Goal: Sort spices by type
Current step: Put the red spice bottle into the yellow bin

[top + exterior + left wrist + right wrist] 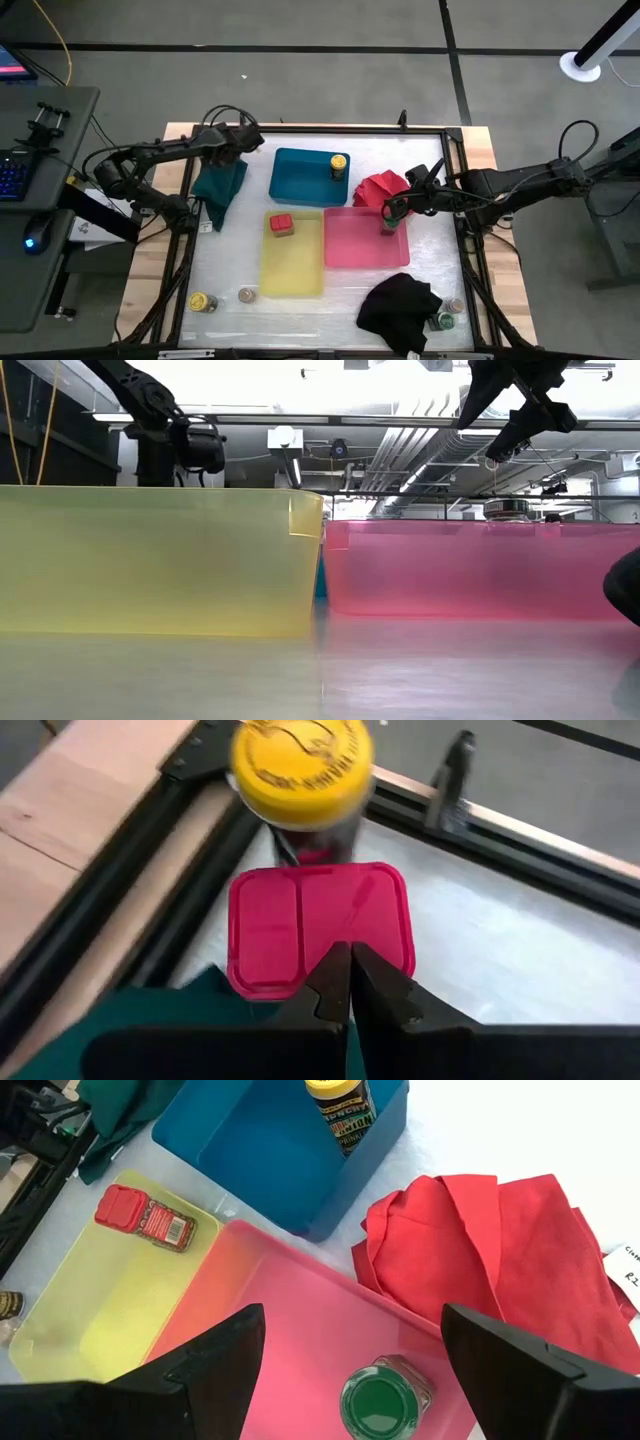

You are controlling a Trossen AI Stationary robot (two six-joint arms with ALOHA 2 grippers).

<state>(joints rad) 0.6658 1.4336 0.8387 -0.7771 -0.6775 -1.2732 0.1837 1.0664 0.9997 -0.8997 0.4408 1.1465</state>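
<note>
At the table's far left corner, my left gripper (350,970) is shut, its tips in front of a spice jar's red square lid (300,925). A yellow-lidded jar (300,765) stands just behind that one. A teal cloth (220,185) lies under this arm. My right gripper (350,1350) hangs open above the pink tray (350,245), over a green-lidded jar (382,1402) that stands in it. The blue tray (300,180) holds a yellow-lidded jar (338,163). In the yellow tray (292,265) lies a red-lidded jar (281,224). My left gripper's shut fingertips (335,965) slant down over the near edge of the red square lid (290,975). I cannot tell whether they touch it.
A red cloth (382,187) lies right of the blue tray. A black cloth (400,310) lies at the near right. Loose jars stand along the near edge: a yellow-lidded (200,301), a silvery (247,294), a green (445,321) and another silvery one (456,305).
</note>
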